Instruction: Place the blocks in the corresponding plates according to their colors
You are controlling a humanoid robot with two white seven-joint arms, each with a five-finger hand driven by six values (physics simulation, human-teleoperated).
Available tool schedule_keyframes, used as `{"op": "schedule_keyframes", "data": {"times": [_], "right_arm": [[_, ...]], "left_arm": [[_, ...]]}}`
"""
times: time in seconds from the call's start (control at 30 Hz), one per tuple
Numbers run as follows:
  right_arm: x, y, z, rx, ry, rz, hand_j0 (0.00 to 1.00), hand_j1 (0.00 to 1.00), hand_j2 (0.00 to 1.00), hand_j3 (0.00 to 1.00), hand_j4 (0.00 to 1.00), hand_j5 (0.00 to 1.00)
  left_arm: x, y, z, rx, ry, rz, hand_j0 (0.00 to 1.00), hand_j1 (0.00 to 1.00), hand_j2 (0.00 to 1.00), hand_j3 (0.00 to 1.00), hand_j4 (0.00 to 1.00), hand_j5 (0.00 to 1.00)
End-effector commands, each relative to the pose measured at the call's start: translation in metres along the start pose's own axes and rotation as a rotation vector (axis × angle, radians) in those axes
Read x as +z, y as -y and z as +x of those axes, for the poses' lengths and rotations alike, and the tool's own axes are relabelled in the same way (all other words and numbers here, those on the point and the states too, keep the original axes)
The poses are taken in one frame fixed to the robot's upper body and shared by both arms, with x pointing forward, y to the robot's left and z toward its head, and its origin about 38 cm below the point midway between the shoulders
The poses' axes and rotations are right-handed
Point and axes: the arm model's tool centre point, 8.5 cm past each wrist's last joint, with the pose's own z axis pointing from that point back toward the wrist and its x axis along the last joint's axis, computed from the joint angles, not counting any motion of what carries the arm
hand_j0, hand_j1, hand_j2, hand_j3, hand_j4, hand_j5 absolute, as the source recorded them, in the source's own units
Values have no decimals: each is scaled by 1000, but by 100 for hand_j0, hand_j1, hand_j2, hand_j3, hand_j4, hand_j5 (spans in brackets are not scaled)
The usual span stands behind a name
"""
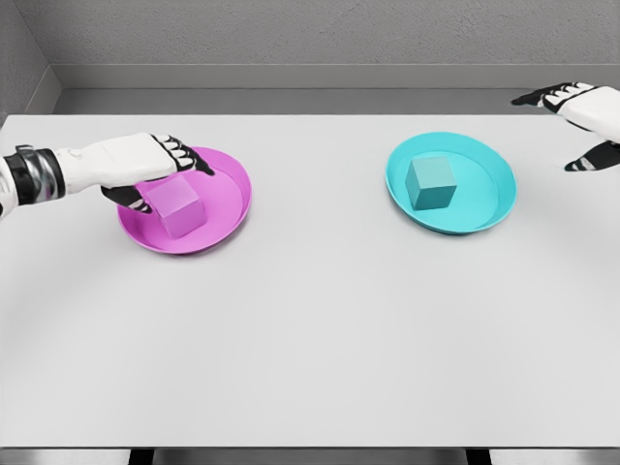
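I see the left hand [145, 167], fingers spread, partly hiding the magenta plate [228, 203] holding the magenta block [177, 207]; right hand [586, 121], spread, is cut off; cyan block [431, 183] sits in the cyan plate [489, 199].

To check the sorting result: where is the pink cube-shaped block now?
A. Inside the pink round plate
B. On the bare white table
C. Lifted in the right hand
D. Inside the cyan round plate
A: the pink cube-shaped block sits inside the pink round plate, beside the left hand.

pink block [178, 209] sits in pink plate [228, 208], teal block [431, 183] in teal plate [484, 199].
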Motion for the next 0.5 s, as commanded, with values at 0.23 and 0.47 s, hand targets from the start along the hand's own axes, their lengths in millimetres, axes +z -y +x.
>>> {"op": "schedule_keyframes", "data": {"times": [0.23, 0.47], "right_arm": [[1, 3, 1, 10, -2, -3, 100, 100, 100, 100, 100, 100], [1, 4, 1, 12, -3, -3, 100, 100, 100, 100, 100, 100]], "left_arm": [[116, 32, -69, 365, -206, 99, 100, 100, 100, 100, 100, 100], [112, 45, -67, 385, -203, 82, 100, 100, 100, 100, 100, 100]]}}
